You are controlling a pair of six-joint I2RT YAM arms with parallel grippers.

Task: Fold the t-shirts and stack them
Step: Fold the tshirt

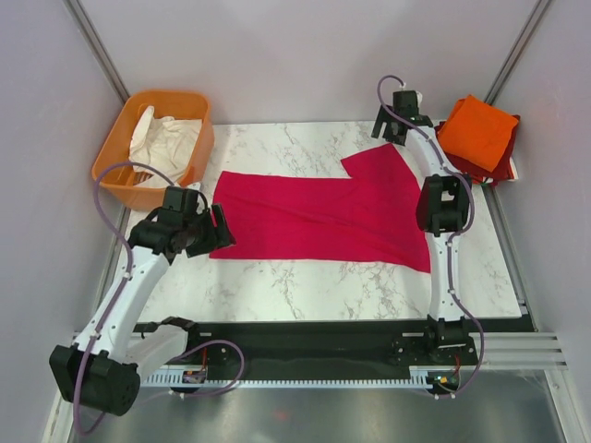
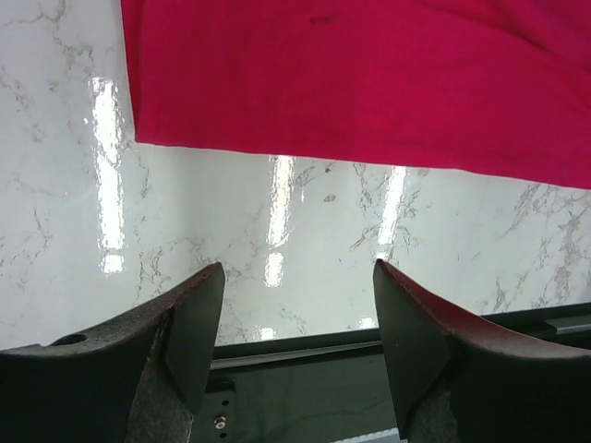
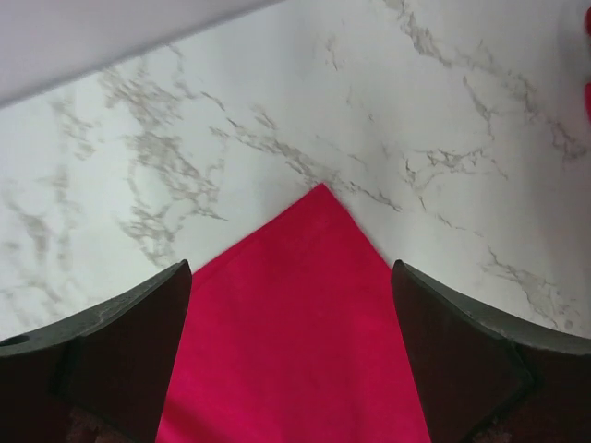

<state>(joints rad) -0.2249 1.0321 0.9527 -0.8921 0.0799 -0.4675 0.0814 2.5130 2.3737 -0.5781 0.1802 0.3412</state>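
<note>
A magenta-pink t-shirt (image 1: 323, 217) lies flat across the middle of the marble table, one sleeve pointing to the back right. My left gripper (image 1: 222, 231) hovers at the shirt's left edge, open and empty. In the left wrist view the left gripper (image 2: 297, 277) is over bare marble, with the shirt (image 2: 369, 74) beyond it. My right gripper (image 1: 392, 134) is at the sleeve corner, open, the pointed corner of the shirt (image 3: 295, 332) lying between its jaws (image 3: 291, 277) below them. A folded orange t-shirt (image 1: 476, 132) rests on a dark red t-shirt (image 1: 503, 161) at the back right.
An orange plastic basket (image 1: 115, 152) holding white cloth (image 1: 166, 138) stands at the back left. The dark mounting rail (image 2: 295, 355) runs along the table's near edge. Grey walls close in both sides and the back.
</note>
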